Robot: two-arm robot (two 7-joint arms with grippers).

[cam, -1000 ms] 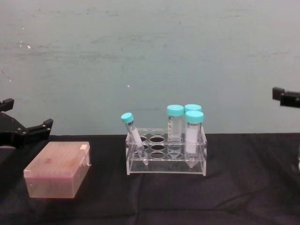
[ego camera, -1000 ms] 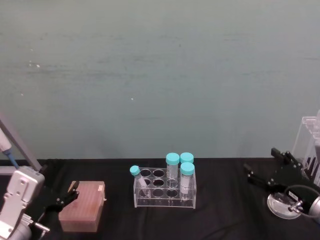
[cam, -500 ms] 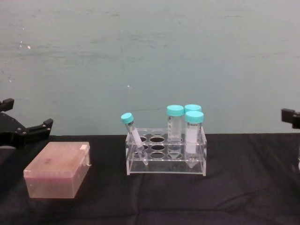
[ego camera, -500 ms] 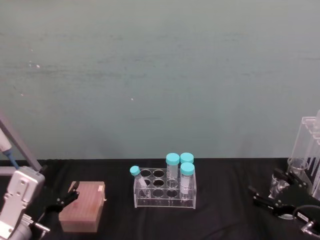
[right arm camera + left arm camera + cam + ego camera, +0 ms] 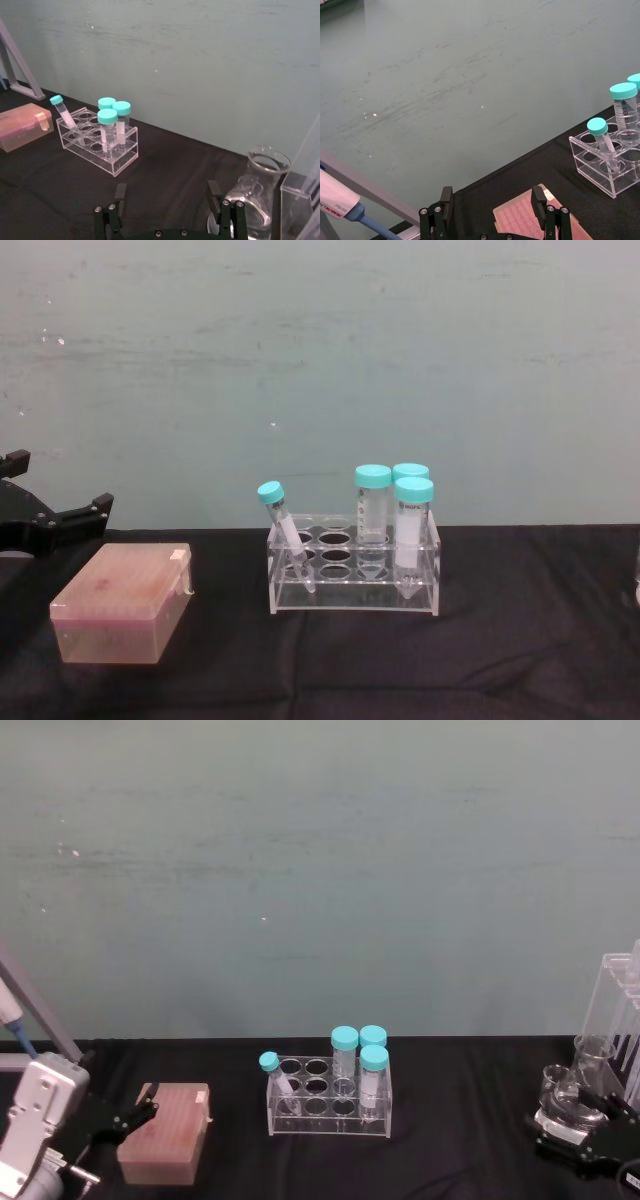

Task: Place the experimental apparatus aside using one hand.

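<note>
The experimental apparatus stands at the table's far right: a tall clear acrylic stand (image 5: 622, 1005), a conical glass flask (image 5: 590, 1065) and a small glass beaker (image 5: 553, 1082). My right gripper (image 5: 578, 1132), a black claw, sits low just in front of the flask and hides part of its base. In the right wrist view this gripper (image 5: 167, 200) is open and holds nothing. The flask (image 5: 255, 192) rises just beyond one finger, with the acrylic stand (image 5: 305, 200) beside it. My left gripper (image 5: 130, 1116) is parked open at the far left.
A clear rack (image 5: 330, 1098) with several teal-capped tubes stands mid-table. A pink tip box (image 5: 165, 1132) lies at the left, in front of the left gripper (image 5: 492, 205). A pipette (image 5: 10, 1010) hangs on a metal frame at the left edge. Black cloth covers the table.
My right gripper drew back and down toward the table's near right corner, left the chest view, and uncovered the flask and beaker. The left arm stayed still.
</note>
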